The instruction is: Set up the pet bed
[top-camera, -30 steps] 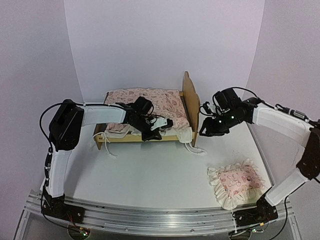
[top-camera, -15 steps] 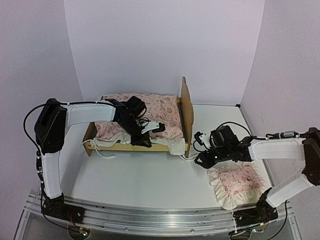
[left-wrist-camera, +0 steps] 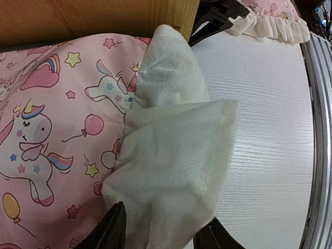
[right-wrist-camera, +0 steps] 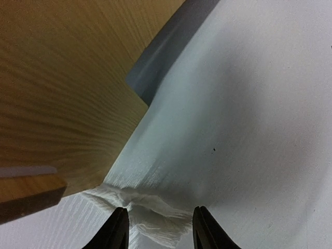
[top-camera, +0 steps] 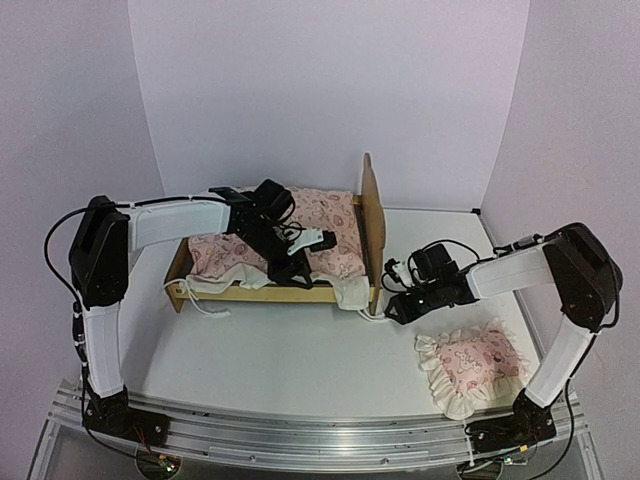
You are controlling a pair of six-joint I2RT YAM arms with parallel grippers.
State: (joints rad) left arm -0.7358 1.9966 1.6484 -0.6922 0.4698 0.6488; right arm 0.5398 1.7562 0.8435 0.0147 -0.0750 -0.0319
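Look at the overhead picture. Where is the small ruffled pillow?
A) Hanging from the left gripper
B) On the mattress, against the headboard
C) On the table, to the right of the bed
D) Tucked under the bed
C: the pillow lies flat on the table, off to the right of the bed and nearer the front edge.

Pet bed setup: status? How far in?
Done: mattress cushion lies on the pet bed. In hand: left end effector straddles the cushion's turned-up cream corner by the headboard; right end effector, jaws apart, sits low at a cream tie on the table. Left: flatten that corner, then place the pillow, now on the table.
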